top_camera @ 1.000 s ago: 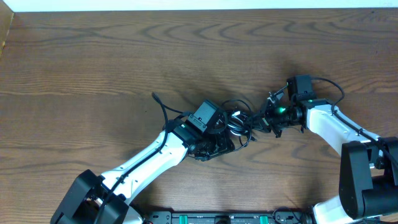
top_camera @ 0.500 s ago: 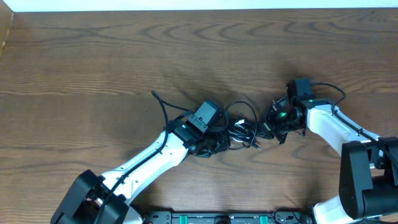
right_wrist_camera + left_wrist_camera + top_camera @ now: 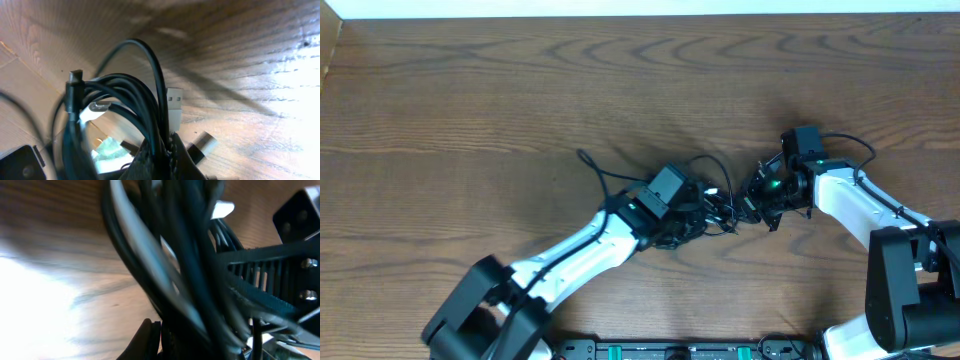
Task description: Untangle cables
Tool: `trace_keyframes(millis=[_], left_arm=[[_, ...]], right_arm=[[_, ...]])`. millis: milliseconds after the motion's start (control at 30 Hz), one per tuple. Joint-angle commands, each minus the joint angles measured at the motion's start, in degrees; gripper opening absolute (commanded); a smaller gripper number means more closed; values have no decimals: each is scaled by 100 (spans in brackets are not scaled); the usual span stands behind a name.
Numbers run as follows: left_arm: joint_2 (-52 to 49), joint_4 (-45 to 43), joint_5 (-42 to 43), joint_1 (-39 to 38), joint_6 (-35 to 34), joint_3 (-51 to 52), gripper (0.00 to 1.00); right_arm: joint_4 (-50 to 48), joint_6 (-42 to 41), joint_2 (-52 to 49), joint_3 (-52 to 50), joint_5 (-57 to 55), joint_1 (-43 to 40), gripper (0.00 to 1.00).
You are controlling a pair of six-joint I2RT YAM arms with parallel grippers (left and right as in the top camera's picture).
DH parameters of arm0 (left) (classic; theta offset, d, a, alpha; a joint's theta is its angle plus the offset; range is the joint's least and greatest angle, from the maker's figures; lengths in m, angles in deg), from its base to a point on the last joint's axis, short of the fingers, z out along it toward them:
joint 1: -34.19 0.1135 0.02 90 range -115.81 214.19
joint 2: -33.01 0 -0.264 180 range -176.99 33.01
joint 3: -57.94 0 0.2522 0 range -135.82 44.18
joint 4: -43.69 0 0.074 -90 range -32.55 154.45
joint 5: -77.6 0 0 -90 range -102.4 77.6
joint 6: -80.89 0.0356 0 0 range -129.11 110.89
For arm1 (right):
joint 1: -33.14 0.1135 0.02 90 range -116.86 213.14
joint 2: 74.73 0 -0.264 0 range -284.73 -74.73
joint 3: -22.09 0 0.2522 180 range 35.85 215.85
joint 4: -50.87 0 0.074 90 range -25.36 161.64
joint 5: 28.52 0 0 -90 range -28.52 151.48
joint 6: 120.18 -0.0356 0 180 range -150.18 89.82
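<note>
Lying near the middle of the counter (image 3: 470, 90), the cables (image 3: 718, 200) form a small knot of thin, glossy black cords with white and silver plugs among them. The knot is strung between the left tool (image 3: 692, 218), reaching in from the near left, and the right tool (image 3: 752, 200), and it touches both. The counter is dark brown wood with long wavy grain. It looks matte from above, though the wrist views catch bright glare on it. A pale strip (image 3: 620, 8) runs along its far edge, and a tan panel shows at the left corner.

From above, the knot is too small to tell cord from cord. The right wrist view shows the right tool's fingers (image 3: 150, 160) pressed together on several black cords that arch up in round loops. A flat silver plug (image 3: 174, 102) sits just beside them, with a second plug (image 3: 202, 142) at the lower right. A small white plug (image 3: 97, 109) and an upright black plug (image 3: 75, 80) are at the left.

The left wrist view is blurred and filled by the bundle, which runs steeply across it. The left tool is closed tight with the bundle lying across it. A black ribbed part (image 3: 270, 280) crosses at the right, and I cannot tell what it belongs to.
</note>
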Motion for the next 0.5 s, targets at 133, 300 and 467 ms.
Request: trace_keyframes(millis=[133, 300, 467], left_arm=[[-203, -715, 601, -170, -212, -125, 8], [-203, -817, 654, -170, -201, -125, 8], [-203, -544, 597, -164, 424, -125, 8]], right_arm=[[28, 2, 61, 7, 313, 68, 1], [28, 81, 61, 7, 262, 83, 1], [98, 208, 61, 7, -166, 83, 1]])
